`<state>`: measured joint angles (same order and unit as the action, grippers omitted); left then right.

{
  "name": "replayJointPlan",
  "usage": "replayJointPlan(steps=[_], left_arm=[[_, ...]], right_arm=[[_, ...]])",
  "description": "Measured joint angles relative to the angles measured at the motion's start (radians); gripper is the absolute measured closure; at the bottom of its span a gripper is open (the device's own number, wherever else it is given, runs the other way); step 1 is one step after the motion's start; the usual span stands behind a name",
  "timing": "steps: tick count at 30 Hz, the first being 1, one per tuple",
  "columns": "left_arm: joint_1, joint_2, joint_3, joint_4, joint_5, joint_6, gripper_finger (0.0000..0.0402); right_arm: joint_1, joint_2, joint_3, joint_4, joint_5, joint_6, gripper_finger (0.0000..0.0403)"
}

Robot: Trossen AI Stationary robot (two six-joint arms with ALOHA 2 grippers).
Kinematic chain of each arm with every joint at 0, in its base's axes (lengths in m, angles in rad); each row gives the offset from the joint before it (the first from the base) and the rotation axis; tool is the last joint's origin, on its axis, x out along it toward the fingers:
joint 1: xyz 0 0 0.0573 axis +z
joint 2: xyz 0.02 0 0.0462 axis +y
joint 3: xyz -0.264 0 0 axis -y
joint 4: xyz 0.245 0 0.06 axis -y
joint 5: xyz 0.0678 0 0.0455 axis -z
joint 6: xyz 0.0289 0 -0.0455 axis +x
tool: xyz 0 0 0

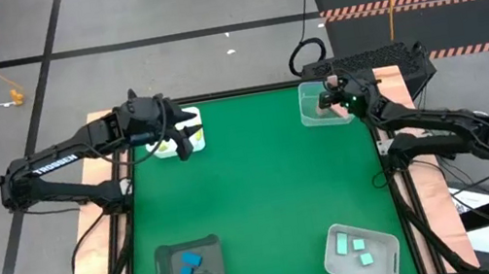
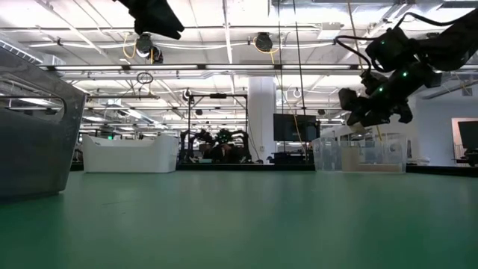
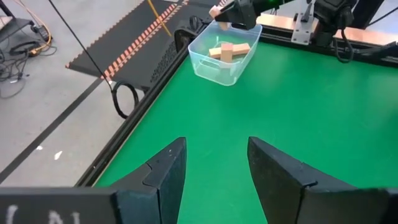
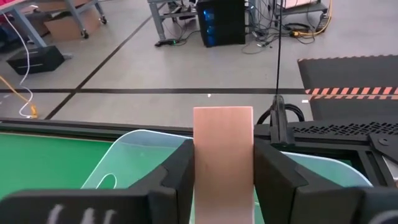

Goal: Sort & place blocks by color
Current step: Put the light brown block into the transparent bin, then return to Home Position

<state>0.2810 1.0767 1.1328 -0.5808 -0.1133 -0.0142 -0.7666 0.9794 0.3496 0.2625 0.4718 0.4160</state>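
Observation:
My right gripper [image 1: 331, 102] hangs over the clear tray [image 1: 318, 115] at the table's far right corner, shut on a salmon pink block [image 4: 222, 143]. Two more salmon blocks [image 3: 229, 51] lie in that tray. My left gripper [image 1: 185, 146] is open above the green mat beside the white tray [image 1: 190, 118] at the far left, which holds yellow blocks [image 1: 164, 148]. Blue blocks [image 1: 187, 267] lie in the dark tray [image 1: 161, 260] at the near left. Mint blocks [image 1: 356, 246] lie in the white tray [image 1: 335, 258] at the near right. My right gripper pinches the salmon block by two opposite side faces [image 4: 198, 155], one finger on each. The block's flat end stands out past the fingertips [image 4: 180, 162]. It is lifted clear, above the clear tray [image 4: 130, 152].
The green mat [image 1: 254, 194] between the four corner trays is open room. A raised black frame [image 1: 392, 182] edges the table. In the low view the dark tray's wall [image 2: 33, 134] stands close at the left, and the clear tray [image 2: 362, 153] sits under my right gripper [image 2: 373, 104].

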Motion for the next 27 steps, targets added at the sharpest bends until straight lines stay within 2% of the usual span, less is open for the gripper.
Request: replayJointPlan(steps=[3,10,14,17,20,27], left_arm=[[0.0,0.0,0.0,0.0,0.0,-0.02,0.0229],[-0.001,0.0,0.0,-0.054,0.0,-0.05,0.0229],[-0.001,0.0,0.0,-0.11,0.0,-0.066,0.0229],[-0.002,-0.001,-0.021,-0.115,0.0,-0.086,0.0229],[-0.007,-0.018,-0.094,-0.068,0.001,-0.113,0.0229],[-0.034,-0.06,-0.348,0.244,0.003,-0.227,0.0229]], right_arm=[[0.0,0.012,0.0,0.013,0.002,-0.014,0.0264],[0.0,0.018,0.0,0.014,-0.002,-0.009,0.0149],[0.002,0.001,0.0,0.019,-0.021,-0.007,0.0108],[0.003,-0.034,0.0,0.061,-0.102,0.036,0.0094],[0.003,-0.073,0.0,0.124,-0.186,0.048,0.0091],[0.003,-0.147,0.001,0.152,-0.305,0.037,0.0094]])
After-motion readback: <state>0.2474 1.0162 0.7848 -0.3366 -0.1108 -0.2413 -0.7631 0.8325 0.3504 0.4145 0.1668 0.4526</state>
